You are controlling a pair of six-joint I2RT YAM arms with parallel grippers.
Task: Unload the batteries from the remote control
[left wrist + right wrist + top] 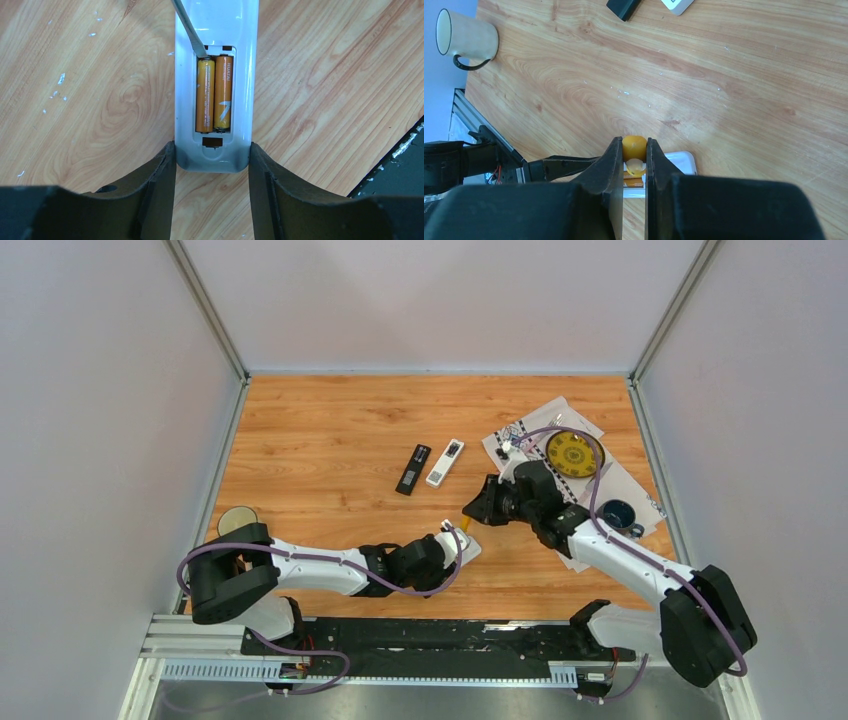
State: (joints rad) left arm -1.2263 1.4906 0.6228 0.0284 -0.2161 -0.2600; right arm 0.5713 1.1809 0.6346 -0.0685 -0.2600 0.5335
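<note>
Nearest the arm bases, the left gripper (212, 155) is squeezing the near end of the white remote control (245, 90), one finger pressing on each long edge. The remote is lying flat on the wooden table (320, 440) with its back facing up and its battery bay uncovered. Its long axis is pointing straight away from those fingers, rightward and a little toward the far side in the overhead view. The two orange batteries (206, 95) are sitting side by side in the bay, both lying lengthwise along the remote, their ends facing the gripper and the far end of the bay. The flat tip of the screwdriver (189, 27) is slanting down from the far left and is touching the far end of the left-hand battery. Just beyond, the right gripper (634, 145) is pinching the screwdriver's yellow handle tightly between its fingers. Farther out, a black remote (413, 469) and a second white remote (445, 462) are lying close together, nearly parallel. A cream mug (237, 520) is standing off to the left, and papers (560, 420) with a yellow disc (575, 453) are lying at the right.
</note>
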